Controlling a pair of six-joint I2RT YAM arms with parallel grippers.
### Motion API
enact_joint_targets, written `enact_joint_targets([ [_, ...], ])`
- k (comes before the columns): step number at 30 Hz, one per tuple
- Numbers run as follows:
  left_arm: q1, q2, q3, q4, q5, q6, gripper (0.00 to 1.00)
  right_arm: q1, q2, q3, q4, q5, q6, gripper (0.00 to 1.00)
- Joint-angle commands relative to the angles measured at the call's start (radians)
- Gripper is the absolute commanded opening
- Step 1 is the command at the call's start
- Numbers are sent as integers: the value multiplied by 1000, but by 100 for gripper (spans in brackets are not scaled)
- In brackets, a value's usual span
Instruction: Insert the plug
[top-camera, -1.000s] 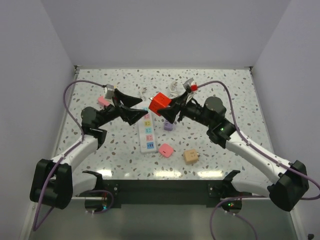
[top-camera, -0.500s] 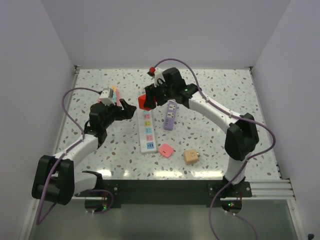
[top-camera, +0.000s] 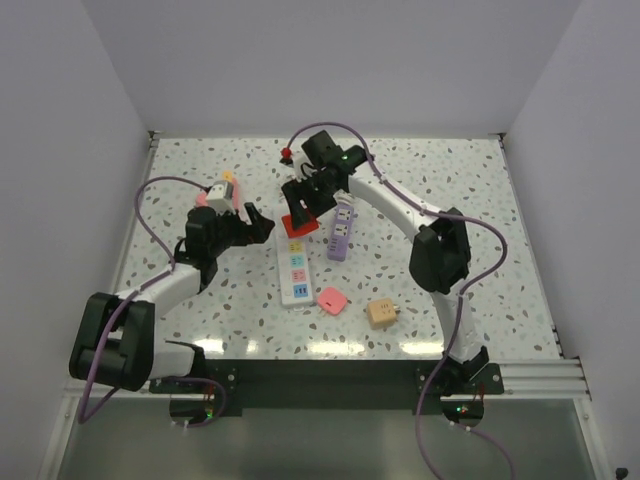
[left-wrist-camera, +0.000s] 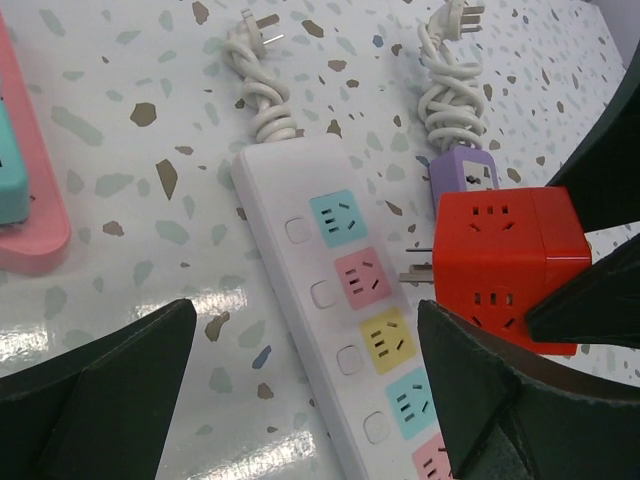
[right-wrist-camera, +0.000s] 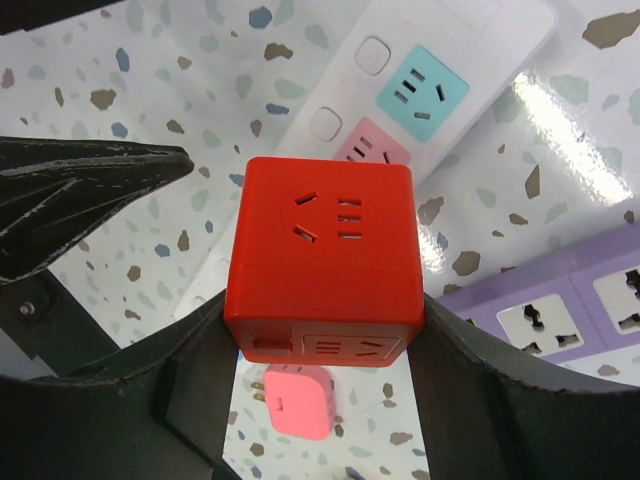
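The plug (top-camera: 296, 226) is a red cube with sockets on its faces, and my right gripper (top-camera: 299, 207) is shut on it. In the right wrist view the plug (right-wrist-camera: 325, 250) sits between both black fingers (right-wrist-camera: 190, 370). In the left wrist view the plug (left-wrist-camera: 505, 265) has metal prongs (left-wrist-camera: 418, 272) pointing sideways at the white power strip (left-wrist-camera: 340, 300), close to its pink socket. The white power strip (top-camera: 293, 265) lies flat in mid-table. My left gripper (top-camera: 252, 222) stands open just left of the strip's far end, holding nothing.
A purple power strip (top-camera: 341, 228) lies right of the white one. A pink strip (top-camera: 212, 198) sits at the far left under the left wrist. A pink adapter (top-camera: 332, 300) and a tan adapter (top-camera: 381, 314) lie near the front.
My right arm has swung over to the left, and the red plug has come down over the far end of the white strip. My left gripper has drawn back leftward, still open.
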Motion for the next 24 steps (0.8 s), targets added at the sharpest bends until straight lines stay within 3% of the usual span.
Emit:
enact_joint_targets([
  [1,7,1,29,45,48,29,98,-2,47,133,-152,2,-43,0],
  [12,7,65,40,89,110,32,98,-7,217,388,-274,17,-50,0],
  [24,-2,254,119,175,78,23,95,-37,232,400,-260,-3,-52,0],
])
